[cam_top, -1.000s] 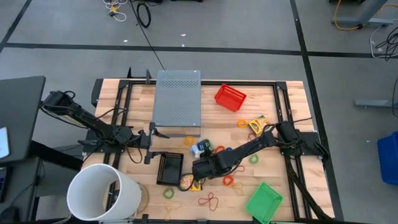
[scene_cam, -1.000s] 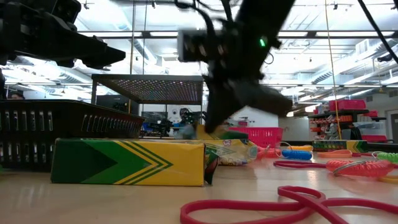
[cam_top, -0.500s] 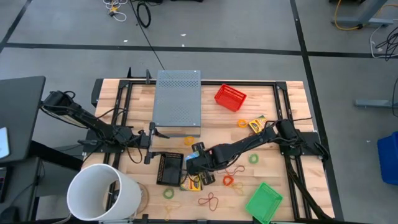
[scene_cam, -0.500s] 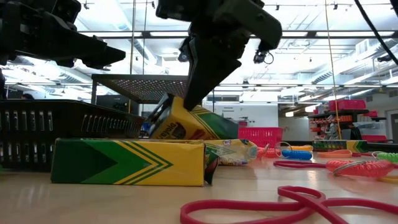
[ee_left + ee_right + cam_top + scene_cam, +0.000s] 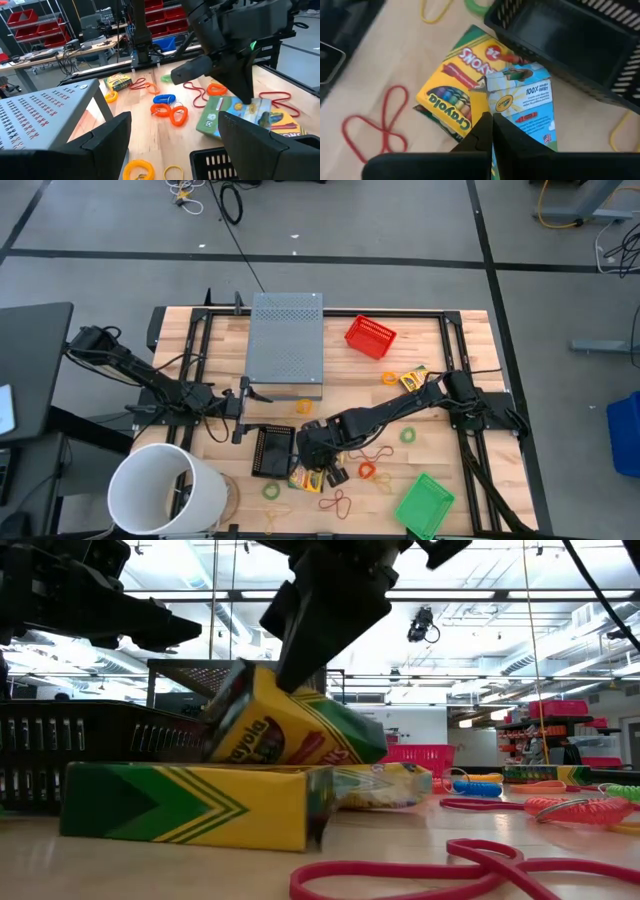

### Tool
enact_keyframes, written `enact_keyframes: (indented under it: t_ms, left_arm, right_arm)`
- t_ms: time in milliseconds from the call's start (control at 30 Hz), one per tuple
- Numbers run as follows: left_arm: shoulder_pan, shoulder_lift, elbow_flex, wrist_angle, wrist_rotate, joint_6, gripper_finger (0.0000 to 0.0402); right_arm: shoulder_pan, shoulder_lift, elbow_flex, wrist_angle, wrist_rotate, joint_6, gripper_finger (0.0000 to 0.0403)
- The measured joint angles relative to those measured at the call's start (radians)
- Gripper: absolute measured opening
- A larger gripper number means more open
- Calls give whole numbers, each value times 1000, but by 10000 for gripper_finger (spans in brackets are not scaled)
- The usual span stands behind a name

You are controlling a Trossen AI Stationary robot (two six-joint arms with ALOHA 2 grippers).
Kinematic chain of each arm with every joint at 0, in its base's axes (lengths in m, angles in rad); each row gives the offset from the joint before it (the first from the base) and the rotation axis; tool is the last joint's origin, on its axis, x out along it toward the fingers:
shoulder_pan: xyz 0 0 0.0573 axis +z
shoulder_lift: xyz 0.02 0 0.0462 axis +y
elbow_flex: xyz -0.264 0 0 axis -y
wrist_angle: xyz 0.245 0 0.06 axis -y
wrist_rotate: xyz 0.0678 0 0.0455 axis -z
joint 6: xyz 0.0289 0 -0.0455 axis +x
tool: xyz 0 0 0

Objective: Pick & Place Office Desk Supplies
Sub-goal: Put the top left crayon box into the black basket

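My right gripper (image 5: 322, 460) is shut on a yellow-and-green crayon box (image 5: 290, 730) just right of the black basket (image 5: 272, 450). A second crayon box (image 5: 190, 805) lies flat in front of it, partly under it in the right wrist view (image 5: 452, 85). A third box (image 5: 415, 380) lies near the right arm's base. Rubber bands lie scattered: red (image 5: 337, 502), orange (image 5: 365, 471), green (image 5: 407, 436). My left gripper (image 5: 243, 402) waits open and level at the table's left, by the grey stand. My right gripper pinches the crayon box between its two fingers at the upper edge (image 5: 506, 116) of its blue-and-white printed face. The fingers (image 5: 310, 650) slant down from above and from the table's right. The box hangs tilted below them; the flat box hides its lower end.
A grey perforated stand (image 5: 287, 345) rises at centre back, a red basket (image 5: 370, 335) to its right. A green basket (image 5: 425, 502) sits at the near right. A large white bucket (image 5: 165, 490) stands at the near left corner.
My right gripper has tipped steeply downward, risen and swung toward the black basket with the crayon box. The box has come up from behind the flat box and now hangs tilted. The flat box has been pushed a little to the left and turned.
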Motion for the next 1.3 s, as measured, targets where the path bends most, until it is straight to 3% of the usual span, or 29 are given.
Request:
enact_keyframes:
  t_ms: [333, 800, 1300]
  left_arm:
    - [0, 0, 0, 0, 0, 0, 303]
    - [0, 0, 0, 0, 1, 0, 303]
    - [0, 0, 0, 37, 160, 13, 303]
  right_arm:
    - [-8, 0, -1, 16, 4, -3, 1]
    - [46, -39, -1, 47, 155, -10, 0]
    - [89, -165, -1, 176, 376, -30, 0]
